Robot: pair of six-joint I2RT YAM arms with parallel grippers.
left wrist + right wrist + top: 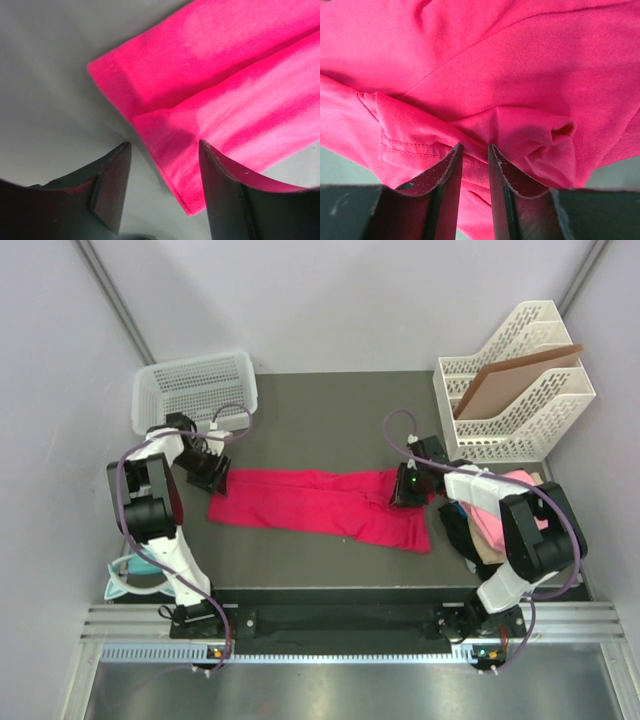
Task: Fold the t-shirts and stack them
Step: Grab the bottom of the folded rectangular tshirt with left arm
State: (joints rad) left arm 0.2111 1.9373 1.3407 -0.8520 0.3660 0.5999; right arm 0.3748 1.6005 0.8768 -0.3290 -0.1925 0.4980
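At the back left corner of the table (320,420) stands a white basket (195,388). Just in front of it, on the left side of the table, is the left gripper (213,472). Its two fingers are wide apart and it holds nothing. In the left wrist view the left gripper (164,145) hangs over the end of the bright pink shirt (225,65), and the hem corner shows in the gap between the fingers.

The bright pink shirt (300,505) lies across the middle of the table as a long band, from one gripper to the other.

On the right side of the table, the right gripper (405,490) sits on the other end of the shirt. In the right wrist view the right gripper (475,147) has its fingers nearly together, pinching a bunched fold of the bright pink shirt (520,65).

At the right edge of the table, partly under the right arm, lies a pile of shirts (488,530) in light pink, beige and black. At the back right corner stands a white file rack (520,390).
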